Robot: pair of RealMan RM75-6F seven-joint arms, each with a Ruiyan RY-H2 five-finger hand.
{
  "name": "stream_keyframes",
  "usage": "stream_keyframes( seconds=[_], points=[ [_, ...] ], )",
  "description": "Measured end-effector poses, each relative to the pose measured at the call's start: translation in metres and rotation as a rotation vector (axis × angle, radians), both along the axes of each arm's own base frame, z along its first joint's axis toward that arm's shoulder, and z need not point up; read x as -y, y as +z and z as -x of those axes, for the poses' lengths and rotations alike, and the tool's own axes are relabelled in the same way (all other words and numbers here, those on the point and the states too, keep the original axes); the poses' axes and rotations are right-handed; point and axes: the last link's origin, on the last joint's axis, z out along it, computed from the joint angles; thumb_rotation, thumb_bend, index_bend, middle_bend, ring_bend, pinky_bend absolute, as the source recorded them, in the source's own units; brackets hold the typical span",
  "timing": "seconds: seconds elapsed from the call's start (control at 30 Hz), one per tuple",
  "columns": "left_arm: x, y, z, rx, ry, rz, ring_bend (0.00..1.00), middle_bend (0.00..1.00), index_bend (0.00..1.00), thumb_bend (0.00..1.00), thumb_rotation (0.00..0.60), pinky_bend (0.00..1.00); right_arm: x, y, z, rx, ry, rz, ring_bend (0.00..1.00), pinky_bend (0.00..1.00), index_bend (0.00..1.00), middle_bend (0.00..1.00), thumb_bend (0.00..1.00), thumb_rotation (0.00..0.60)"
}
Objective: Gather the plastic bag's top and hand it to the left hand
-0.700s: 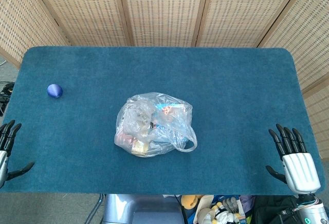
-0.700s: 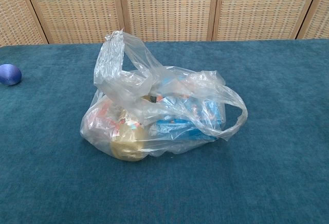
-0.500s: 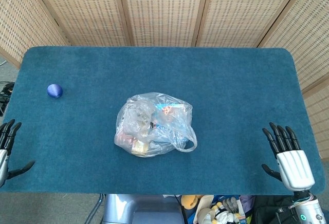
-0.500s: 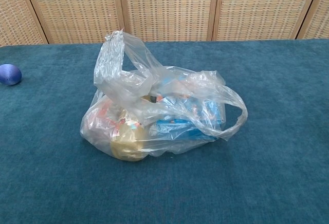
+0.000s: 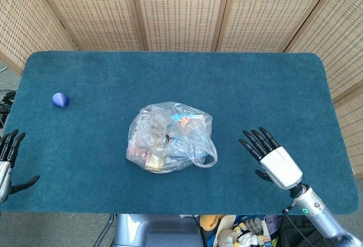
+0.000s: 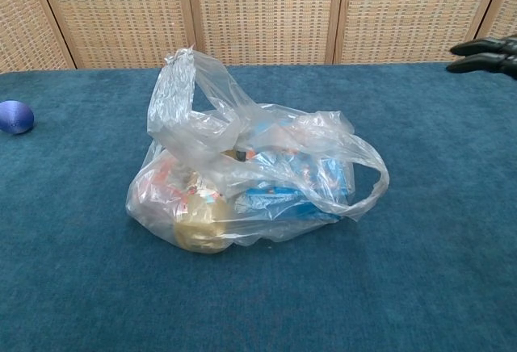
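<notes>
A clear plastic bag [image 5: 169, 138] is seen near the middle of the blue felt-covered table [image 5: 272, 88], slightly toward the near edge. It is held by neither hand. Its top is ungathered: in the chest view one handle loop [image 6: 174, 98] stands upright at the left of the bag, while the other loop [image 6: 367, 181] droops to the right and rests on the cloth. Packed inside are a blue packet [image 6: 287, 194], a round yellowish item [image 6: 198, 227] at the lower front, and some pinkish wrapped goods on the left (their exact kind cannot be made out through the creased film).

The right hand [image 5: 271, 157] is held above the table to the right of the bag, well apart from it, with its dark fingers [image 5: 254, 141] spread and extended toward the bag and nothing in its grasp. In the chest view only its fingertips [image 6: 485, 52] are caught at the upper right edge.

The left hand [image 5: 8, 159] is shown at the far left edge of the head view, by the near left corner of the table, partly cut off; its fingers appear to be spread and empty.

A small blue ball [image 5: 60, 100] lies on the cloth toward the left side, well apart from the bag and from both hands
</notes>
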Motion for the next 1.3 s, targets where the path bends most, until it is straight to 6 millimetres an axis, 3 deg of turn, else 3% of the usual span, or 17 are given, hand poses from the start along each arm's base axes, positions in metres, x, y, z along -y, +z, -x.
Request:
stream_keyframes(
  seconds=[0.23,0.67,1.03,1.3],
  points=[
    [-0.004,0.0,0.003,0.003,0.018,0.004,0.0,0.0,0.0,0.13,0.6,0.0,0.025,-0.035,-0.015,-0.062,0.089,-0.055,0.0,0.0,0.0,0.0,0.0,0.6],
    [-0.011,0.0,0.005,0.016,0.038,0.015,0.0,0.0,0.0,0.13,0.6,0.0,0.046,-0.086,-0.042,-0.004,0.182,-0.077,0.0,0.0,0.0,0.0,0.0,0.6],
    [-0.014,0.001,0.007,0.023,0.05,0.014,0.0,0.0,0.0,0.13,0.6,0.0,0.056,-0.103,-0.05,0.085,0.169,-0.068,0.0,0.0,0.0,0.0,0.0,0.6],
    [-0.015,0.001,0.008,0.026,0.055,0.015,0.0,0.0,0.0,0.13,0.6,0.0,0.062,-0.117,-0.07,0.182,0.178,-0.055,0.0,0.0,0.0,0.0,0.0,0.6]
  ],
)
